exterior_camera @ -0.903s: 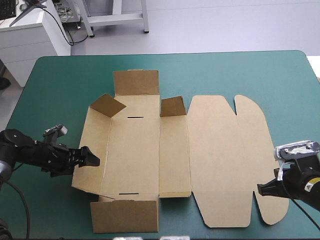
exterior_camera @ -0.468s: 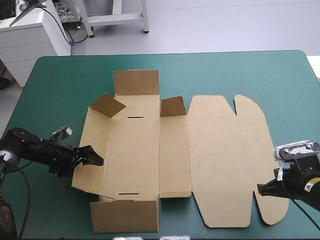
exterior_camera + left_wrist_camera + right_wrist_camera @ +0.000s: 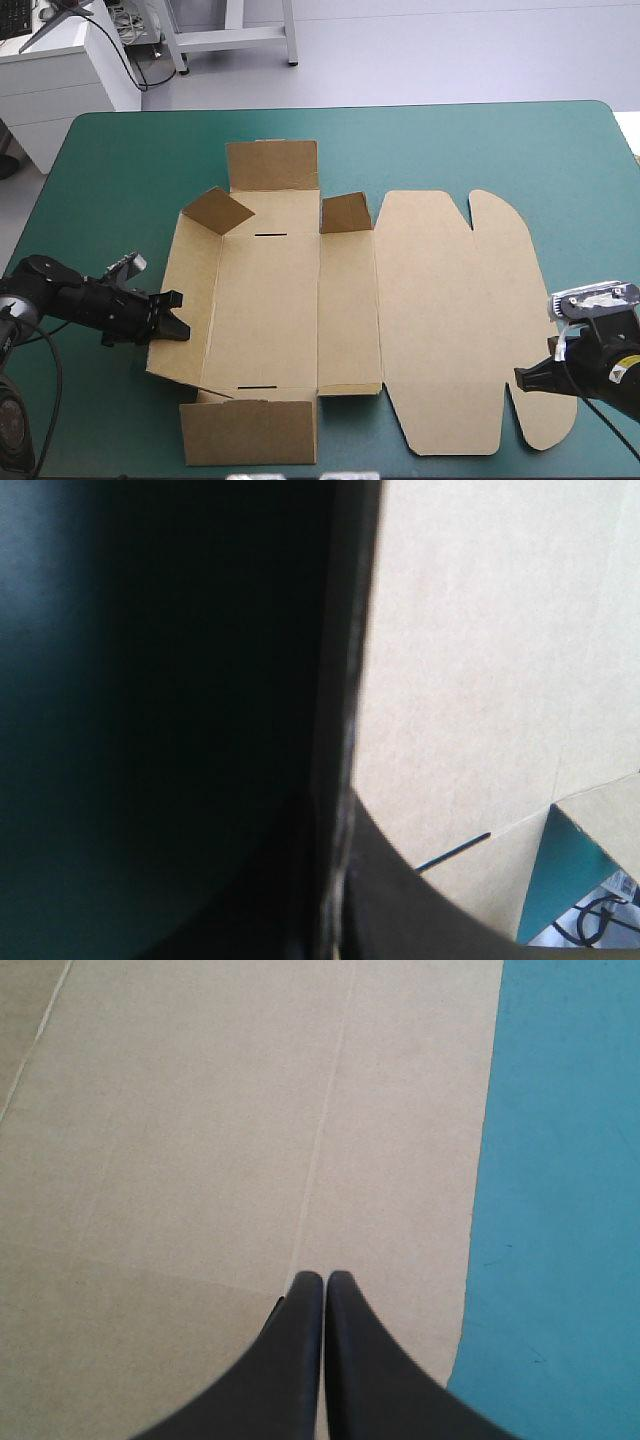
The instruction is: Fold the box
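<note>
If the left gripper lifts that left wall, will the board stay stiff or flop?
Probably stiff within panels: the box lies flat, edges straight. It should hinge at creases, as its raised flap suggests. Seemingly thin and light, it may slide.

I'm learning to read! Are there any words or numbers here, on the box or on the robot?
No words or numbers can be read here.
The brown box: plain board, no print.
The teal-green cover: plain too.
A small yellow sticker behind the right gripper: too small to read.
</note>
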Robot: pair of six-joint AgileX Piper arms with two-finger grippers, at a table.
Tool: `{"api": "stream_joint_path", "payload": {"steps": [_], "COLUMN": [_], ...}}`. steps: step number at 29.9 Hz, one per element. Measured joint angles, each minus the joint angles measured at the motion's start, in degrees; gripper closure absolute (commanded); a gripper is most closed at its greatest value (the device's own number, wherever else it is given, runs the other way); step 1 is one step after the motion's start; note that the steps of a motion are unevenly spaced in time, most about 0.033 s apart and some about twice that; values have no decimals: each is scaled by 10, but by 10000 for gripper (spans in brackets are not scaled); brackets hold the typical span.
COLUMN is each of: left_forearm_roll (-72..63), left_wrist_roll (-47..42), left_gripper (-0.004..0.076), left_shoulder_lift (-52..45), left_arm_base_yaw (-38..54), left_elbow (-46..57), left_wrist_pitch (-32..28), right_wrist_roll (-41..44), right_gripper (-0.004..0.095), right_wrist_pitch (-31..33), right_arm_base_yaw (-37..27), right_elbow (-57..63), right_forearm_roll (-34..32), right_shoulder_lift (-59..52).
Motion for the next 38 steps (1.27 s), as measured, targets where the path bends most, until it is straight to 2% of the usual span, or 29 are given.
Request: {"api": "stream_joint_path", "payload": {"steps": [13,24,31,38], "left_forearm_roll": [1,80,164,325], "left_wrist_roll": [79,57,47,35], "left_gripper": [731,731,731,731], "left_shoulder_lift": [1,4,5,5], "left_arm_base_yaw": [-1,-11,-102,-253], "left_elbow": [-7,-141,-266,-321], "left_wrist_pitch": [3,11,7,-75], "right_wrist_roll": [0,0,0,0], "right_gripper": [921,921,921,921], "right_wrist_pitch": [-18,-24,-28,-38], "right_arm_base_yaw": [0,0,0,0], "right_elbow": [0,0,0,0], "right_forearm_roll": [0,0,1,3], "right_shoulder_lift": [0,0,0,0]}}
